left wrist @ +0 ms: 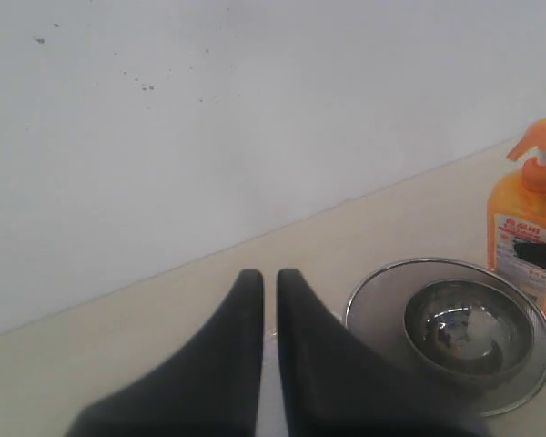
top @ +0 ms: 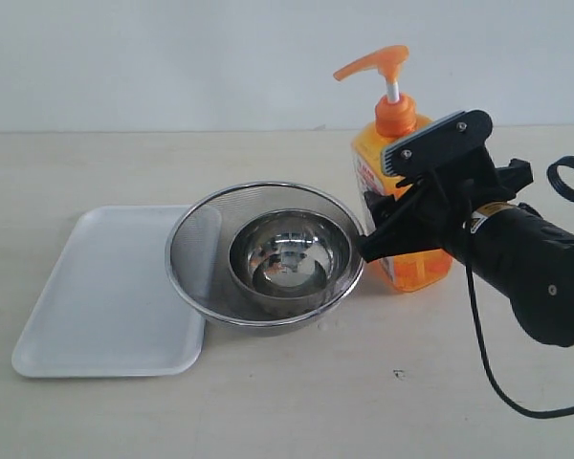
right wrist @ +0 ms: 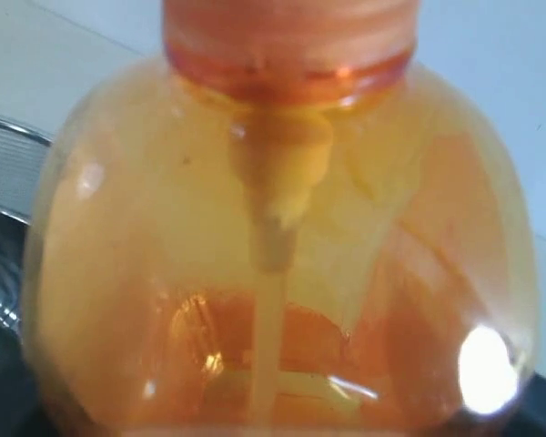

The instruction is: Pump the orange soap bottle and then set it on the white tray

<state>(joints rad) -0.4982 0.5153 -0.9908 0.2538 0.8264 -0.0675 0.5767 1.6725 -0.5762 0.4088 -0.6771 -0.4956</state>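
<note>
Well, here we are with most of the job ahead of us, by our reading. The tall translucent orange soap bottle (top: 423, 270) with its orange pump head (top: 383, 62) leans to the left at the right of the pale table (top: 364, 382), towards the far side. It is just beside the right rim of the round steel mesh strainer (top: 193, 251). It is not on the flat white rectangular tray (top: 96, 287), which lies well apart on the left. The strainer overlaps the tray's right edge, and a shiny steel bowl (top: 289, 251) sits inside the strainer. So the placing is clearly not yet done. As for the pumping, we cannot tell: the head sits high on its white stem (top: 393, 91), nothing presses it, and we see no soap squeezed out anywhere.

Now the pincers. The right gripper (top: 379, 203) reaches in from the right at the level of the bottle's body with its jaws spread wide. One jaw lies across the shoulder and the other low by the labelled face, its tip close to the strainer's rim. In the right wrist view the bottle fills most of the picture, so it sits deep between the jaws. We judge that a clasp on the bottle, though the contact itself is hidden from us. The left gripper (left wrist: 269, 278) shows only in its own wrist view, jaws drawn together to a thin slit, nothing between them.
</note>
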